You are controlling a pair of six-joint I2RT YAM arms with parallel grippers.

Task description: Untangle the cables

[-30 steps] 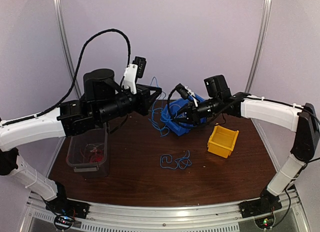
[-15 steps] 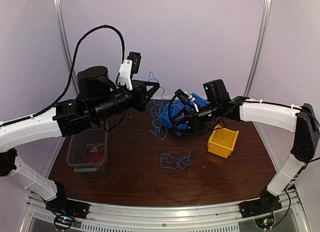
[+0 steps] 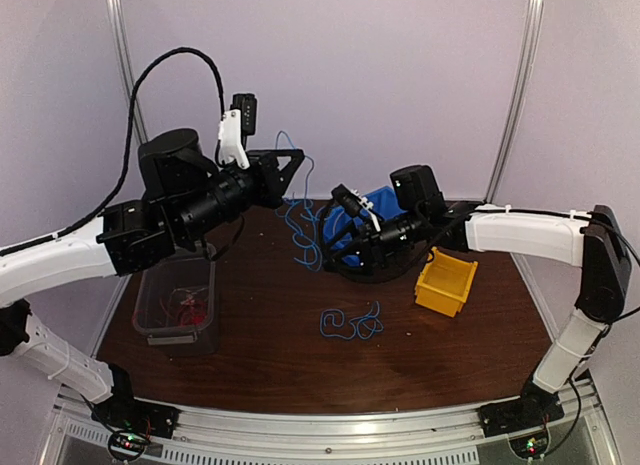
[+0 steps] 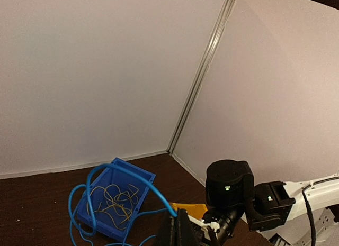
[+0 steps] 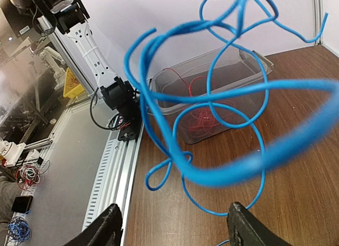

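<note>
Newly spread wide at the right gripper (image 5: 175, 230), letting go the blue cable (image 3: 296, 225); pinched tight and hoisted higher by the left gripper (image 3: 298, 157), likely separating it.

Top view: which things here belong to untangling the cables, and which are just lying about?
Job: hanging blue cable in left hand; loose blue cable; red cables in clear bin; yellow cables in blue bin.
Lying about: yellow bin; thick black arm cable.
</note>
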